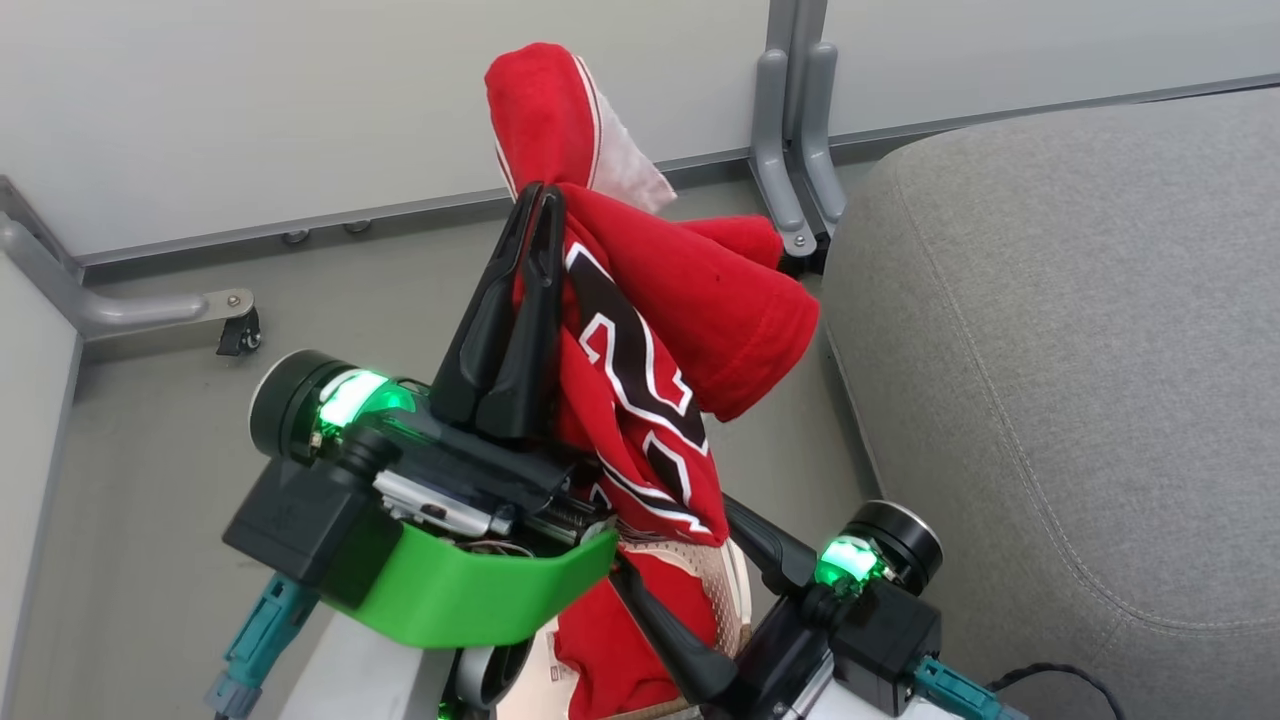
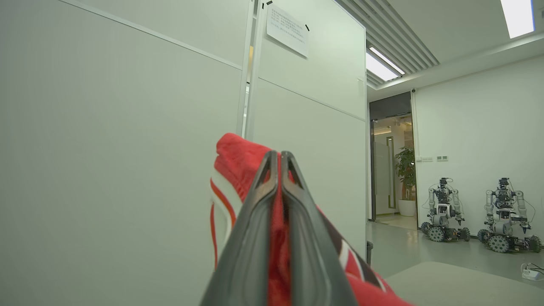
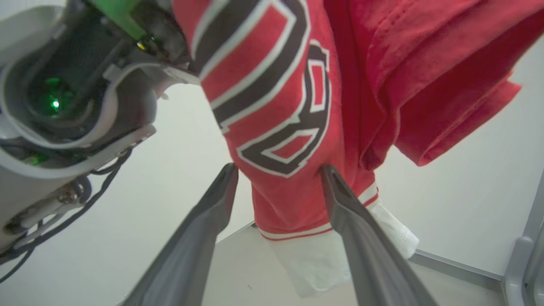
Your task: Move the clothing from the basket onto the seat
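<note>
Left fingers (image 1: 500,335) clamp the red clothing (image 1: 690,300); right fingers (image 3: 195,242) stand apart, flanking it.

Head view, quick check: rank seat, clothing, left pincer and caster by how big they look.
1. seat, cut off by the frame.
2. clothing, hanging near the camera, which makes it look bigger.
3. left pincer, shut on the clothing.
4. caster, small, by the wall.

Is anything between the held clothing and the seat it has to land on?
Nothing visible. The left pincer is shut on the clothing, held aloft, and the seat lies to its right in the head view, with bare floor between.
</note>
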Robot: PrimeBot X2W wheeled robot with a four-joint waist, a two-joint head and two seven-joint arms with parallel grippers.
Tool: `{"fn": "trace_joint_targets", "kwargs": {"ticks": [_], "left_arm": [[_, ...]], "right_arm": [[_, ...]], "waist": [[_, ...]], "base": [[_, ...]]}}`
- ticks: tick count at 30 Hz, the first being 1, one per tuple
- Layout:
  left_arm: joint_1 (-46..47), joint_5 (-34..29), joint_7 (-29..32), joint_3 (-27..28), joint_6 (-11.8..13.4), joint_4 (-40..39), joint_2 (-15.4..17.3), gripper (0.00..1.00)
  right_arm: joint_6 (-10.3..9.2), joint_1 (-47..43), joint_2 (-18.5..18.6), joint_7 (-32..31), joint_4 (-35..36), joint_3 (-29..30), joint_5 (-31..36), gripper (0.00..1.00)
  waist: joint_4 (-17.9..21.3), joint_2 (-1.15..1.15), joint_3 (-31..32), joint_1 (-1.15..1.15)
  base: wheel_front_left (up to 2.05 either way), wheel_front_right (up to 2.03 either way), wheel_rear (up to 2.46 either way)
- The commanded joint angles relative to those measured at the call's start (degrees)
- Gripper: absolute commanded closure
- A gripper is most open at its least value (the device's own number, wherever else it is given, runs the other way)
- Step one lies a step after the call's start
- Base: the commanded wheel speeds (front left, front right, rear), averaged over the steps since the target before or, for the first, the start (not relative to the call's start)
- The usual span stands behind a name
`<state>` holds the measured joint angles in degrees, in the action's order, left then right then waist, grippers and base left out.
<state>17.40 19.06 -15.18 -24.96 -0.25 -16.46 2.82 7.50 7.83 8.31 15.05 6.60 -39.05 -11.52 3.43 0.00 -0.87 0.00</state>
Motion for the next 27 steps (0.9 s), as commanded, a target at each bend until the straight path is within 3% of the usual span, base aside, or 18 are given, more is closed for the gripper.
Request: {"fn": "trace_joint_targets", "kwargs": {"ticks": [1, 27], "left_arm": [[0.92, 0.57, 0.05, -0.38, 0.1, -0.06, 0.13, 1.0], [-0.47, 0.93, 0.05, -4.08, -0.37, 0.61, 0.13, 1.0]], "right_arm": [[-0.02, 0.88, -0.12, 0.2, 0.27, 0.16, 0.28, 0.0], [-0.02, 1.56, -4.88, 0.2, -2.24, 5.29, 3.43, 0.0]], "waist": [[-0.44, 0.0, 0.14, 0.0], [-1.89, 0.0, 1.36, 0.0]], "base": [[0.0, 0.0, 0.0], [0.0, 0.0, 0.0]]}}
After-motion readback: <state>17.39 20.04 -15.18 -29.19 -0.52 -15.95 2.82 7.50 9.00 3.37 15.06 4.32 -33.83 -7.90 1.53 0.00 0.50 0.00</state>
